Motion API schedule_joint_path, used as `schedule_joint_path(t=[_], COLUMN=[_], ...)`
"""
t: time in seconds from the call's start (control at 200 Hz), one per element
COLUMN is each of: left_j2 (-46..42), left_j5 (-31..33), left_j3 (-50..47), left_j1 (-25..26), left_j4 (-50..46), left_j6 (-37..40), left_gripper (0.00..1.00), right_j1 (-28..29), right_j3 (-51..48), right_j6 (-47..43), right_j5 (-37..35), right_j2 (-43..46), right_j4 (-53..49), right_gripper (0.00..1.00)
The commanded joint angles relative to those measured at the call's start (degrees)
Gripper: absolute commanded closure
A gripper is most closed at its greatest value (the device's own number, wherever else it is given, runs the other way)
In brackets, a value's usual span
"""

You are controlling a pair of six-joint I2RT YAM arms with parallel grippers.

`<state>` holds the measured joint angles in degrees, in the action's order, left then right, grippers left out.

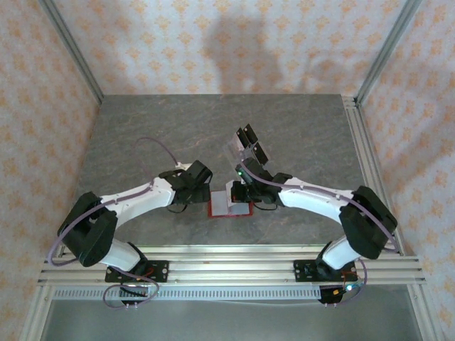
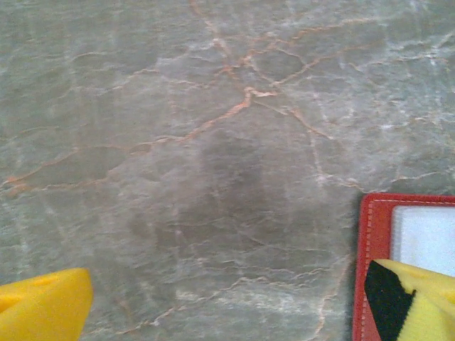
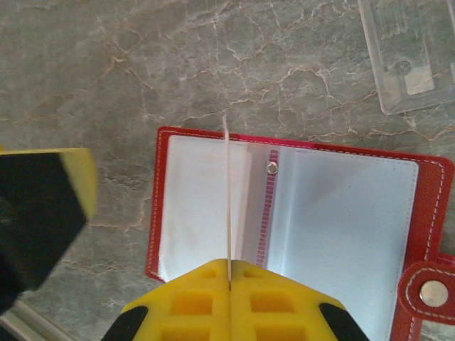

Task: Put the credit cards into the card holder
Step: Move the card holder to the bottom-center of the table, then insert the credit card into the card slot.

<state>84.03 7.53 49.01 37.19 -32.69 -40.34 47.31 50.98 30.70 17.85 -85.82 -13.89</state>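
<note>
Right gripper (image 3: 229,284), pressed together, pinches one credit card (image 3: 227,192) edge-on above the open card holder (image 3: 341,220), over a clear pocket beside its spine. Left gripper (image 2: 227,305) is spread wide at the holder's red corner. Clear tray (image 3: 409,50) lies apart on bare desk (image 2: 178,142).

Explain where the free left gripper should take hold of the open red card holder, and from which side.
Probably the card holder's left outer edge, coming from the left: it lies open and flat, that border is bare, and the right gripper holds a card over its pages.
</note>
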Motion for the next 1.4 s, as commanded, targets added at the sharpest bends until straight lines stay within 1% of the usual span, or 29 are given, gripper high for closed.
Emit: schedule_joint_path(t=[0.0, 0.13, 0.355, 0.51, 0.666, 0.861, 1.111, 1.396], left_j2=[1.3, 2.8, 4.8, 6.9, 8.5, 9.1, 9.3, 9.2], left_j5=[-0.1, 0.0, 0.3, 2.7, 6.1, 8.0, 8.0, 7.9], left_j3=[1.7, 1.9, 2.1, 3.1, 2.6, 0.8, -0.2, -0.6], left_j1=[1.2, 2.8, 5.6, 7.3, 7.4, 7.4, 7.4, 7.4], left_j4=[2.0, 3.0, 4.9, 3.1, -0.6, -2.3, -2.0, -1.9], left_j6=[1.9, 1.9, 1.1, 0.5, -1.5, -3.4, -4.4, -4.7], left_gripper=[0.0, 0.0, 0.0, 0.0, 0.0, 0.0, 0.0, 0.0], right_j1=[-0.4, -0.7, -1.0, -1.4, -1.8, -2.4, -2.9, -2.9], right_j3=[-3.7, -7.3, -9.7, -10.4, -11.4, -13.3, -13.6, -14.0], right_j6=[3.1, 5.1, 5.8, 5.8, 5.9, 6.3, 5.5, 3.1], right_j5=[-1.3, -0.6, -0.2, 0.1, 0.3, 0.5, 2.8, 7.3], right_j2=[2.3, 2.9, 3.4, 3.5, 3.0, 3.1, 3.9, 6.0], right_j4=[2.5, 6.7, 8.9, 9.9, 10.7, 11.8, 13.6, 19.9], right_gripper=[1.0, 1.0, 1.0, 1.0, 1.0, 1.0, 1.0, 1.0])
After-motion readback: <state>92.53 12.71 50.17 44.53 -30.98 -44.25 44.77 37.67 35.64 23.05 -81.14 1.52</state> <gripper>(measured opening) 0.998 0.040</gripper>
